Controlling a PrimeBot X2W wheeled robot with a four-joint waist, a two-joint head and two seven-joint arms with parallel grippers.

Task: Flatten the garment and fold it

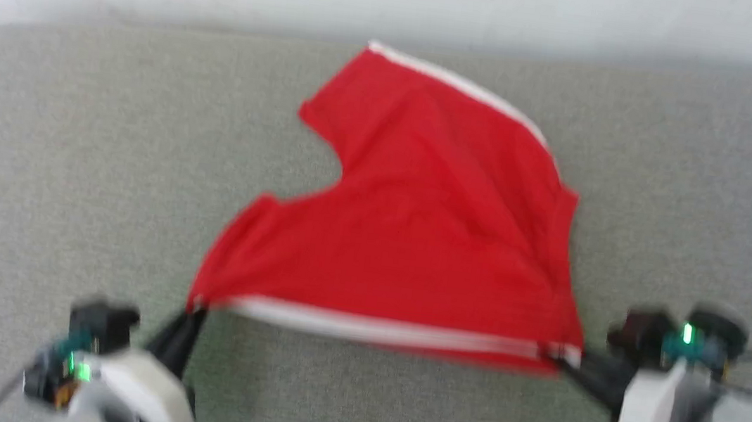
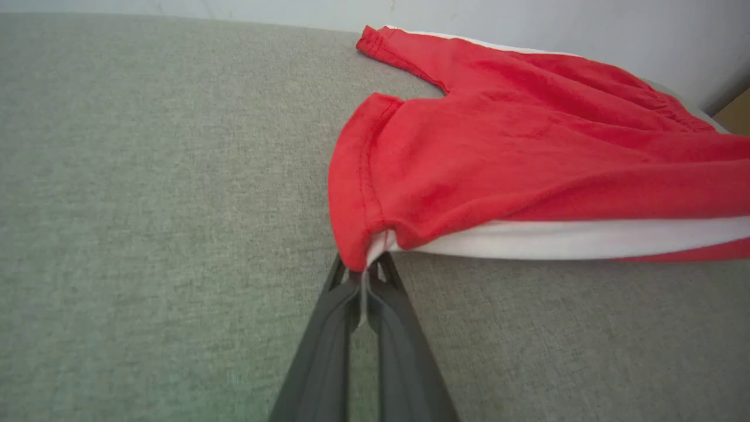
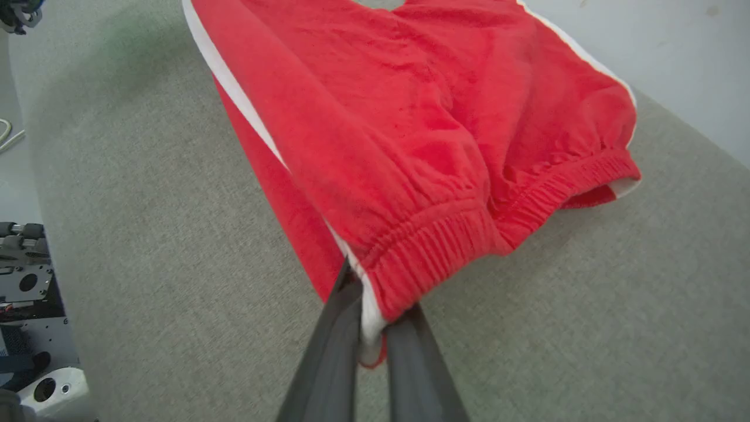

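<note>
While the left gripper (image 1: 197, 309) and right gripper (image 1: 561, 356) are clenching its corners, the garment (image 1: 416, 230) is stretching between the jaws, draping beyond them onto the cushion (image 1: 69, 169). Flattening is seemingly the step in hand, probably needing an even lowering next.

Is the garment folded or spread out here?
Spread, not folded: the garment lies opened out on the grey surface, its white-banded near edge stretched between the left end effector and right end effector. Creases show.
</note>
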